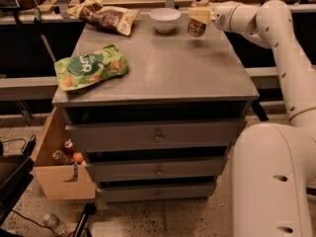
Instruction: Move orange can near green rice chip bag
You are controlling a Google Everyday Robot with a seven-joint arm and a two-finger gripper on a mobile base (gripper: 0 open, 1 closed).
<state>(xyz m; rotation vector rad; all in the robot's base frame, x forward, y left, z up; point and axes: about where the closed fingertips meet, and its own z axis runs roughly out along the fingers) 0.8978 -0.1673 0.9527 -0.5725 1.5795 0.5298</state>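
Gripper: pinching the small orange-gold aluminium can, well apart from the glossy green rice chip bag.
Carry: upright, low over grey desk; release just beside bag.

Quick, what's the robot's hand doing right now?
Gripper: closed on the small orange-gold aluminium can, at the far right of the grey cabinet top.
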